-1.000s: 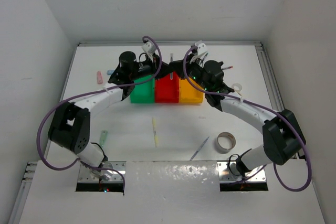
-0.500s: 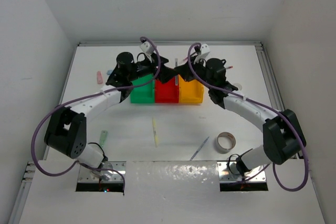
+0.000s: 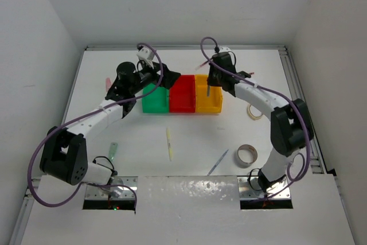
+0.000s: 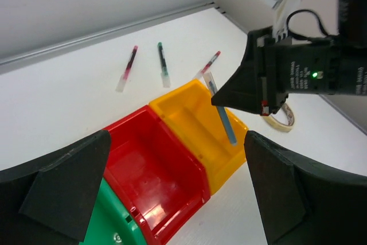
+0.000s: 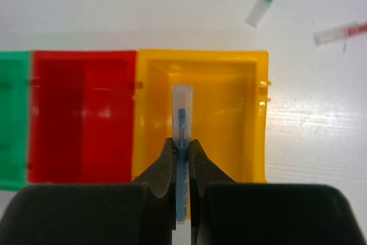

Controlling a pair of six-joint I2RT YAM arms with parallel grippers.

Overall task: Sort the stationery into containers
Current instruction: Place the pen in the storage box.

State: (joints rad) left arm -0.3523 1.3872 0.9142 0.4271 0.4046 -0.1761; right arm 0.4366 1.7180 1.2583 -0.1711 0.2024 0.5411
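The containers stand in a row: a green bin (image 3: 155,99), a red bin (image 3: 182,94) and a yellow bin (image 3: 209,96). My right gripper (image 5: 182,144) is shut on a blue pen (image 5: 182,113), which hangs upright over the yellow bin (image 5: 229,113), its clear cap pointing up. The left wrist view shows the same pen (image 4: 222,116) under the right gripper (image 4: 229,100). My left gripper (image 4: 176,142) is open and holds nothing, above the red bin (image 4: 155,170) and the green bin (image 4: 109,228). The red bin looks empty.
On the near table lie a pale yellow pen (image 3: 169,143), a blue pen (image 3: 218,162), a tape roll (image 3: 247,155) and a green eraser (image 3: 113,151). A tape ring (image 3: 255,112) lies to the right, a pink eraser (image 3: 108,84) to the left. Three pens (image 4: 163,64) lie behind the bins.
My left gripper has opened and drawn back to the left, away from the right gripper. My right gripper has swung round with the blue pen to hang over the yellow bin.
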